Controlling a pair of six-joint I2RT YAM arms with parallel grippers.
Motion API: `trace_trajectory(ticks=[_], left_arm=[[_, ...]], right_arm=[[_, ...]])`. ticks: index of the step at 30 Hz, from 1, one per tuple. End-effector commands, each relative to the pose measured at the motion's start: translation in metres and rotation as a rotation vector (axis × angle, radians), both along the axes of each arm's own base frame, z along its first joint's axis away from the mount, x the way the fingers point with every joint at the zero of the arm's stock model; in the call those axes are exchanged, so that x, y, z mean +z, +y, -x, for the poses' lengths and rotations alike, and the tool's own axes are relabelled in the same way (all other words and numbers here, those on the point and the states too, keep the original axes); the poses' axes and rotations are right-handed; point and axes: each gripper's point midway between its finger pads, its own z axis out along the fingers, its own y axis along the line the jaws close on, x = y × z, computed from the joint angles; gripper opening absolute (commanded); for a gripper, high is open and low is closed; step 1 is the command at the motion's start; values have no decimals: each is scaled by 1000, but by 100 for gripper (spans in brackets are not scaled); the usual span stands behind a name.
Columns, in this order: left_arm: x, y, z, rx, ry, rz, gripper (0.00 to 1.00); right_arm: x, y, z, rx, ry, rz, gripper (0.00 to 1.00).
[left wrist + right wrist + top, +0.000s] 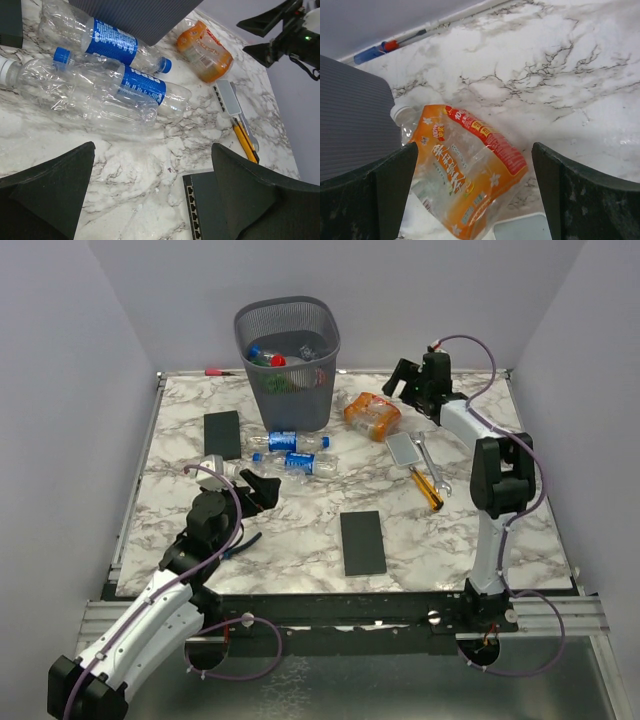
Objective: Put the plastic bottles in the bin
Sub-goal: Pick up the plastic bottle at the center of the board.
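Top external view: the marble bench (450, 540) has walls on three sides, and its widest bare stretches lie near the front edge and in the right front corner. The bin (288, 390) stands at the far edge, left of centre, with several bottles (272, 358) inside it.

My left hand (262, 490) hangs low over the left half, fingers wide apart and gripping nothing. Just beyond it, two blue-label bottles (127, 62) and a white-capped bottle (50, 85) lie side by side between my fingers and the bin's foot.

My right hand (408, 380) sits near the far right edge, fingers also spread and empty. The orange bottle (465, 185) lies flat below it, cap end just beside the bin.

One black slab (222, 433) lies left of the bin, and another (362, 542) lies near the front edge. A yellow-handled tool (428, 488) lies on the bench beside my right arm.
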Motion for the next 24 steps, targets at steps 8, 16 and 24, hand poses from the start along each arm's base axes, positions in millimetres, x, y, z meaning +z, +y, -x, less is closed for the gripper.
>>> trace_trajectory(ticks=[8,16,24], left_arm=[[11,-5,3,-32,-31,-4,99],[9,-7,3,-39,-26,4,99],[6,-7,3,-32,-22,22,99]], right_arm=[[-69,15,-25,113,140,-72,100],[-81,39,3,145,167,-277,92],[-76,51,41,111,179,-382,83]])
